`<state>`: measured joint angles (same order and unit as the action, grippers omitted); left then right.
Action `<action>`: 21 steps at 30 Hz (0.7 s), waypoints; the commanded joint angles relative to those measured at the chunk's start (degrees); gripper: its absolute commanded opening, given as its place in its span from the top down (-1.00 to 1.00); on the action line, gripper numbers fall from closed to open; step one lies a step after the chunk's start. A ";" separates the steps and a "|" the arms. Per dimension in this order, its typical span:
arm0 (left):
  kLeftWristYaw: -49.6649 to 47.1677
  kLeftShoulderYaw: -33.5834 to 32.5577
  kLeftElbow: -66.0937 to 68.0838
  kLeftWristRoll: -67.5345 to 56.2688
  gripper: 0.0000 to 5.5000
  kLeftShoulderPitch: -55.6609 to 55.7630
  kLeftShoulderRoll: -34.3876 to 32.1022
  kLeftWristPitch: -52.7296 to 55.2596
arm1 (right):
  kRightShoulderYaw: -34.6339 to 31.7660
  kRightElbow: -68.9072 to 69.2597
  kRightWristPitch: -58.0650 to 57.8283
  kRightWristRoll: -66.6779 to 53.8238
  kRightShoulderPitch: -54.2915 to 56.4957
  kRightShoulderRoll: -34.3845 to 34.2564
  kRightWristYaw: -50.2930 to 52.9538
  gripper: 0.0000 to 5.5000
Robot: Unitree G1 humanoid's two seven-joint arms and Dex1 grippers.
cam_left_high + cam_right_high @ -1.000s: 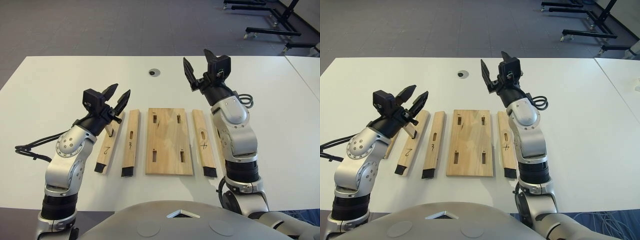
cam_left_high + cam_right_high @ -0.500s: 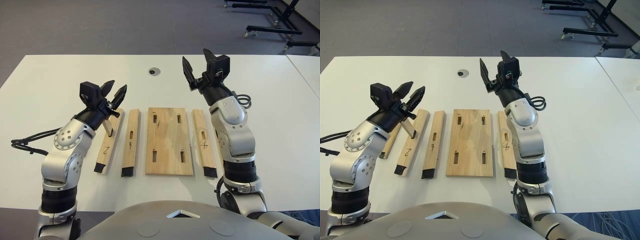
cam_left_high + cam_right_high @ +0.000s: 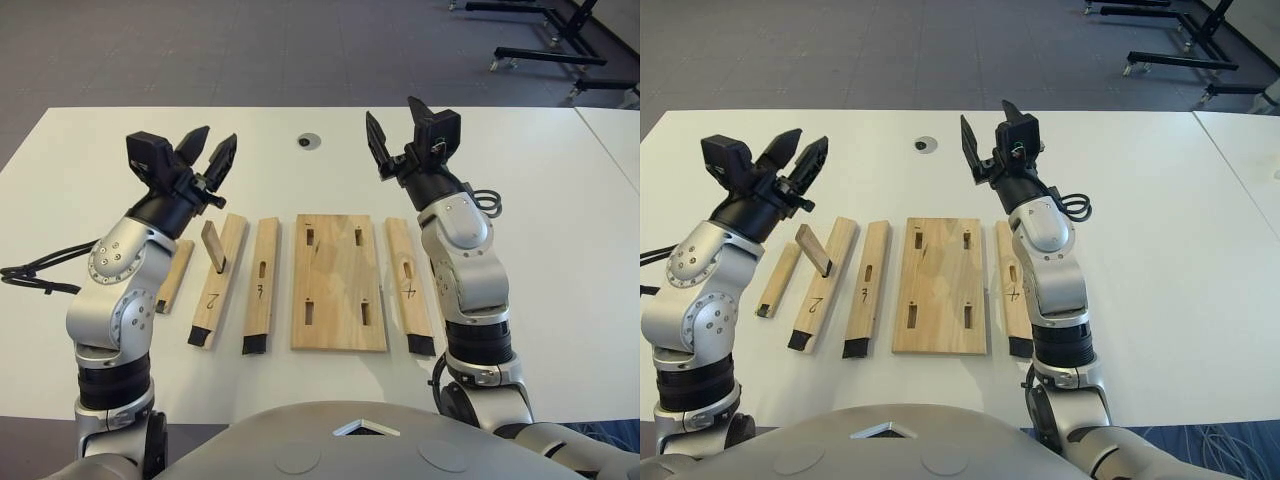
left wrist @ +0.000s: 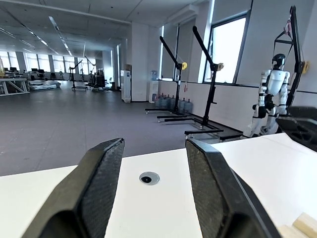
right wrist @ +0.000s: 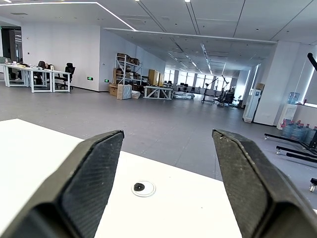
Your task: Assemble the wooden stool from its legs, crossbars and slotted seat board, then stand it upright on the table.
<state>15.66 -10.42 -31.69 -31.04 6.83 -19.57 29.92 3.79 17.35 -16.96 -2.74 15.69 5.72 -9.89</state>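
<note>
The slotted seat board [image 3: 338, 282] lies flat at mid-table. Left of it lie two long legs, one marked 3 [image 3: 261, 285] and one marked 2 [image 3: 215, 285]; a short crossbar [image 3: 213, 247] stands upright in the latter's slot. Another short piece [image 3: 174, 276] lies further left. A leg marked with a cross [image 3: 408, 285] lies right of the board, beside my right forearm. My left gripper [image 3: 218, 135] is raised above the far end of the left pieces, open and empty. My right gripper [image 3: 391, 110] is held up beyond the board, open and empty. Both pairs of fingers [image 4: 104, 188] [image 5: 91, 183] point across the table.
A round cable grommet [image 3: 308, 143] sits in the white table [image 3: 560, 200] beyond the parts. A black cable [image 3: 35, 280] trails off the left edge. A second table [image 3: 615, 130] adjoins at the right. Wheeled black stands [image 3: 545, 55] are on the floor far behind.
My left arm has lifted and swung left and away from leg 2, uncovering the short piece at the far left. The wooden parts and my right arm have stayed put.
</note>
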 commanded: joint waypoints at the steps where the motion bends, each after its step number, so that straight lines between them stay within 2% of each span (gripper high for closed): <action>1: -0.22 -0.53 -2.06 -1.69 0.18 0.69 -0.87 2.44 | 0.03 -0.08 0.32 0.10 0.22 -0.03 0.22 -0.20; 4: -0.36 1.51 -2.05 -1.78 0.18 -1.81 -1.14 5.33 | 0.31 0.22 -0.06 0.02 0.08 -0.10 0.19 -0.20; 7: 1.07 9.32 3.97 2.42 0.18 -3.68 -2.18 8.43 | 0.01 -0.18 -1.13 -1.58 0.38 -1.42 0.34 -0.20; 10: 4.29 14.15 12.22 6.61 0.18 -7.31 -2.52 5.03 | -0.06 -0.27 -2.50 -2.85 2.58 -2.04 -0.30 -0.20; 14: 5.48 12.38 17.43 8.26 0.18 -11.14 -2.88 0.45 | -1.17 1.47 -3.54 -3.62 3.55 -1.02 -0.70 -0.20; 21: 6.28 8.33 13.93 6.05 0.18 -8.66 -1.34 -0.10 | -1.01 1.62 -3.17 -3.01 2.29 -1.25 -0.10 -0.20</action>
<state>21.99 -1.14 -15.77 -24.18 -3.37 -21.50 29.66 2.74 18.80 -19.92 -5.66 18.23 4.41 -10.20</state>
